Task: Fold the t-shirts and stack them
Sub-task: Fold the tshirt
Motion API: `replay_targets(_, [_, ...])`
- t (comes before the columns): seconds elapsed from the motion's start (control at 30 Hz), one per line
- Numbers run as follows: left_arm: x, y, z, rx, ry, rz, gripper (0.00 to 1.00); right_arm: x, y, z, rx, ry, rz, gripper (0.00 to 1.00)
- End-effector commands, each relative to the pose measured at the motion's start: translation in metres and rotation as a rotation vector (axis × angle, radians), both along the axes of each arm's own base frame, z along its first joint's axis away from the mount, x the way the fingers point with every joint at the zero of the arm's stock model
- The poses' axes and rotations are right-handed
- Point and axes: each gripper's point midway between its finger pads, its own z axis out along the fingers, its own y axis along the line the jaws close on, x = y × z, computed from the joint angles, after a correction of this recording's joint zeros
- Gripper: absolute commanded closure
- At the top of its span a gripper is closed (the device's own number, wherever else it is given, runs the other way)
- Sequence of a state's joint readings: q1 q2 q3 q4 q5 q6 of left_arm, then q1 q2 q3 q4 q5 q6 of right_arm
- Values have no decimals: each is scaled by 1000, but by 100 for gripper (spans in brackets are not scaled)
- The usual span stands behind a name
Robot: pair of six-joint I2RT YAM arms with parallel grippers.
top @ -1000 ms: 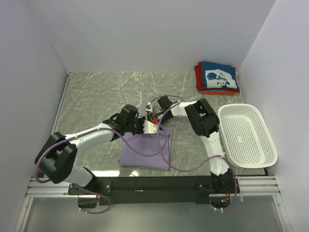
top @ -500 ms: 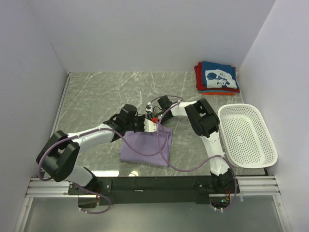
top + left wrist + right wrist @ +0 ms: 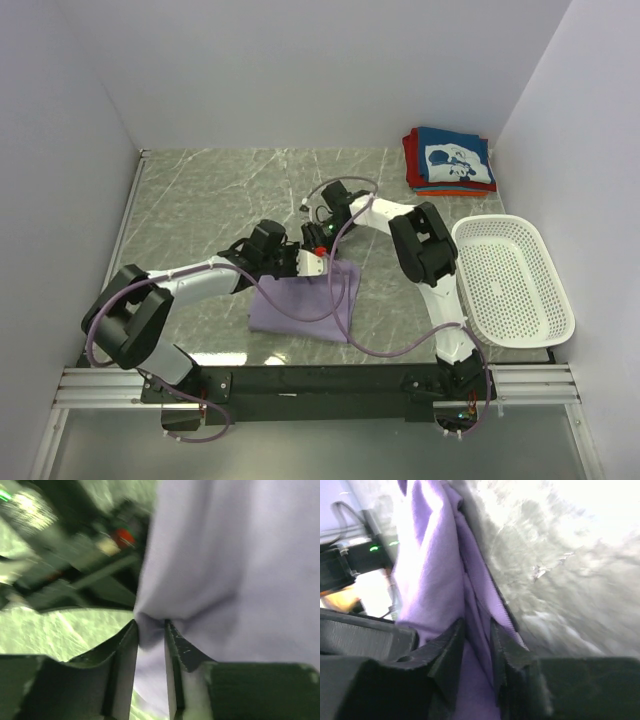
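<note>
**Both sets of fingers opening around the purple tee**

My left fingers (image 3: 131, 641) are opening around a fold of the lavender-purple soft cloth t-shirt (image 3: 300, 305). In the wrist view the cloth fills the narrow gap between them. My right fingers (image 3: 456, 641) are likewise opening around a bunched edge of the same shirt, with cloth running up and away from their tips.

From above, the two sets of fingers sit near each other at the shirt's far edge, the right ones just beyond the left. The rest of the shirt lies roughly folded on the grey-green marbled bench (image 3: 200, 190), on the near side of both.

Well beyond and to the right of my right fingers sits a stack of folded t-shirts (image 3: 450, 160). A navy blue one with a white print is on top, with red and orange edges beneath. A white perforated plastic basket (image 3: 512, 280) rests to the right of both sets of fingers, well apart.
</note>
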State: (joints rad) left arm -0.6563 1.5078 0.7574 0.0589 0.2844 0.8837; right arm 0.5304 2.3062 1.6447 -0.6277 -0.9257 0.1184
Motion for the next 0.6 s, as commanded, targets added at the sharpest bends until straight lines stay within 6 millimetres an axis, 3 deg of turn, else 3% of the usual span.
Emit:
replay_targets(0.0, [-10,5,32,-54,70,31,64,38,-25,6,-192,-251,-8,61])
replay_targets(0.03, [-15,7,44,-78,83,33,62,44,-27,11,-198,-299,12,59])
replay_targets(0.07, [-30,10,41,-80,165,18,60,53,-32,17,-235,-339,5,55])
replay_targets(0.13, [-32,19,60,-140,236,61,58,66,-40,30,-252,-403,7,51])
replay_targets(0.17, [-45,25,57,-141,328,63,57,71,-43,38,-258,-431,12,47])
replay_targets(0.2, [-41,34,64,-175,374,114,57,78,-49,43,-273,-449,2,45])
replay_targets(0.27, [-49,41,68,-215,504,151,53,91,-63,59,-282,-483,-17,39])
replay_targets(0.3, [-43,54,67,-235,541,202,53,95,-69,67,-280,-499,-25,37])
replay_targets(0.43, [-19,72,63,-323,685,329,49,106,-95,86,-277,-512,-63,34])
replay_targets(0.5, [5,77,71,-390,709,395,47,103,-109,95,-262,-485,-83,34])
replay_targets(0.53, [13,78,58,-381,757,429,47,97,-109,99,-226,-459,-82,34])
replay_targets(0.57, [28,76,65,-395,749,436,47,87,-114,93,-220,-418,-80,34])
